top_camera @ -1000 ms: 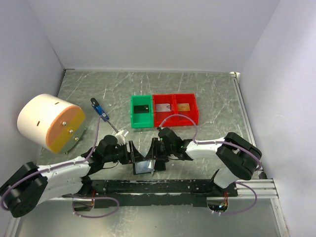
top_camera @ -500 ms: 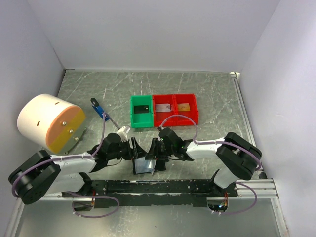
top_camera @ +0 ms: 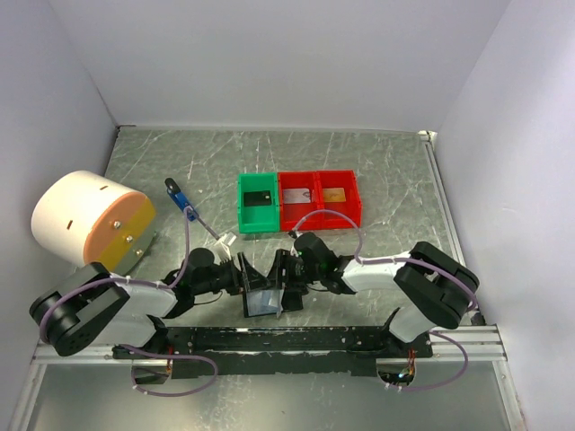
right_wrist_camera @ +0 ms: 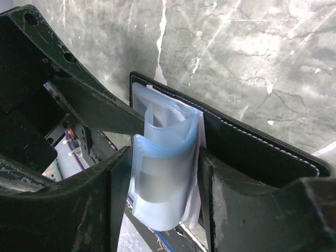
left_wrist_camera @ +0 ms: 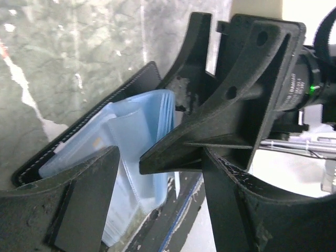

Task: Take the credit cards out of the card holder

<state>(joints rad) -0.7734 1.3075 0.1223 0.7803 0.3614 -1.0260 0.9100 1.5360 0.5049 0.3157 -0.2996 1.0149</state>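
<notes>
Right tool (right_wrist_camera: 164, 155) straddles the pale blue sleeves (right_wrist_camera: 163, 194) of the card holder (right_wrist_camera: 252, 149), one finger each side of the curled bundle, jaws abt mid-width. The bundle fills the gap, so can't tell if it's pinched or just let go. Left tool (top_camera: 241, 274) stands wide w/ nothing clamped. One of its fingers reaches in against the sleeves from the other side.

Changed over the last sec, top view: left arm (top_camera: 139, 296) has folded up. Its elbow swung in from the near left corner toward the middle, while its tool stayed at the holder. Right arm barely shifted. Card holder hasn't moved: it lies open on the desk (top_camera: 386, 171) near the front edge, btwn the 2 tools, sleeves fanned up. Bins same as before: black card (top_camera: 260, 199) in the green bin (top_camera: 241, 205), silver card (top_camera: 295, 194) & gold card (top_camera: 333, 195) in the red bins (top_camera: 316, 222).

Meaning, prob.: no card came out in this sec, and the arms are re-posing for another go at the sleeves. 3 cards are already out. Sleeves look mostly see-through. There's a grey patch inside one in the right wrist view, either a card or the desk showing thru; can't tell. If one's left, the left tool should pin the leather while the right picks a single sleeve edge. The plastic is thin & floppy, so it's easy to grab the whole bundle & lift the holder.
</notes>
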